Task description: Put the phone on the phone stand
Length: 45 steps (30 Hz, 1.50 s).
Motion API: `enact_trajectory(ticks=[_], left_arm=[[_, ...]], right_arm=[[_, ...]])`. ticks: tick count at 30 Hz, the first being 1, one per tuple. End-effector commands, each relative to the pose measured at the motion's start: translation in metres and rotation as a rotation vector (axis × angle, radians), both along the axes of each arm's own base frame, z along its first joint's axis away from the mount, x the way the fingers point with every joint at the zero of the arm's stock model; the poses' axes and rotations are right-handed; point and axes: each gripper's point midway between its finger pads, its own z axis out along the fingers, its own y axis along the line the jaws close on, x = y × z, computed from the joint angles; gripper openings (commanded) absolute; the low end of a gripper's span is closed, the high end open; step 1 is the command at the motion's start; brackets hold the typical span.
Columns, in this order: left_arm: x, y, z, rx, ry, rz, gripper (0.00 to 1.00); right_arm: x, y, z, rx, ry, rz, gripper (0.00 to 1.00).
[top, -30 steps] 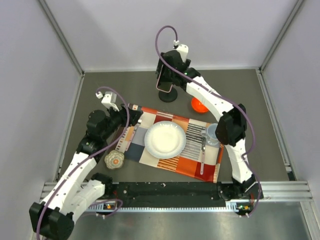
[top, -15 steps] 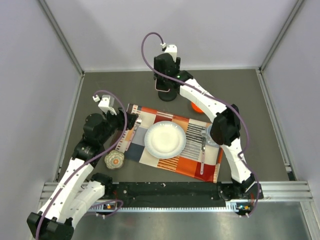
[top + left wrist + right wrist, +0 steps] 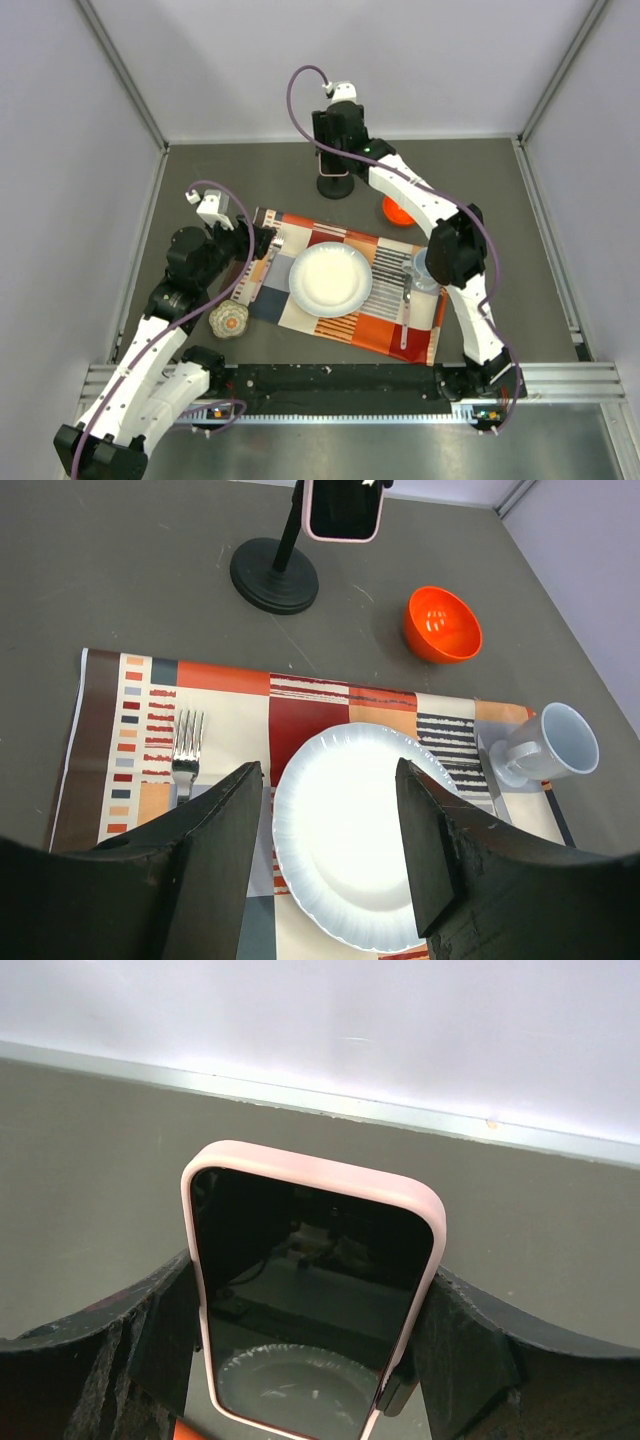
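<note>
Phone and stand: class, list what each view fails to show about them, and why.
Left wrist: phone top cut off by the frame edge; its seating on the stand unclear.
Right wrist: phone's lower end cut off by the frame; stand not made out.
Top: phone mostly hidden under the right gripper.

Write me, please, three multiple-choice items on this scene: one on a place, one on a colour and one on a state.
1. Where is the glossy orange-red bowl? A on the bare grey table, beyond the patterned placemat; B on that placemat; C upside down on it.
2. What colour edges the slim black-screened phone? A blue; B pale pink; C green.
3. How is the right tool? A open; B shut on nothing; C shut on the phone.
Answers: A, the bowl lies past the placemat's far edge; B, a pink rim frames the screen; C, its fingers press the phone's two sides.
</note>
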Motion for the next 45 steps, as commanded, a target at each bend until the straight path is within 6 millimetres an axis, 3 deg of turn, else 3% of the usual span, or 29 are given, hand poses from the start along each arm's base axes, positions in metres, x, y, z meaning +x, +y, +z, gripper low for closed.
enact_trajectory(ticks=[1, 15, 23, 26, 32, 34, 35, 36, 38, 45], left_arm=[[0.000, 0.000, 0.024, -0.007, -0.065, -0.006, 0.61], [0.000, 0.000, 0.027, -0.011, -0.061, -0.002, 0.61], [-0.004, 0.000, 0.037, -0.022, -0.074, -0.007, 0.62], [-0.005, 0.000, 0.039, -0.028, -0.078, -0.008, 0.62], [-0.007, 0.004, 0.044, -0.028, -0.089, 0.007, 0.62], [-0.009, 0.005, 0.044, -0.030, -0.093, 0.012, 0.62], [-0.009, 0.006, 0.044, -0.028, -0.092, 0.013, 0.62], [-0.010, 0.006, 0.043, -0.027, -0.088, 0.013, 0.62], [-0.011, 0.006, 0.042, -0.026, -0.087, 0.013, 0.62], [-0.012, 0.007, 0.043, -0.021, -0.086, 0.012, 0.62]], right_arm=[[0.013, -0.045, -0.051, -0.218, 0.084, -0.018, 0.00], [0.023, -0.034, -0.063, -0.125, 0.057, 0.052, 0.00], [0.025, -0.045, -0.048, -0.094, 0.019, -0.023, 0.00], [0.029, -0.050, -0.031, -0.069, -0.040, -0.048, 0.00], [0.048, -0.053, -0.013, -0.065, -0.116, -0.058, 0.00], [0.055, -0.055, -0.016, -0.056, -0.125, -0.054, 0.00], [0.060, -0.054, -0.007, -0.043, -0.140, -0.048, 0.00], [0.064, -0.054, -0.016, -0.050, -0.127, -0.049, 0.00], [0.070, -0.056, -0.010, -0.043, -0.134, -0.051, 0.00], [0.077, -0.062, -0.020, -0.051, -0.124, -0.056, 0.00]])
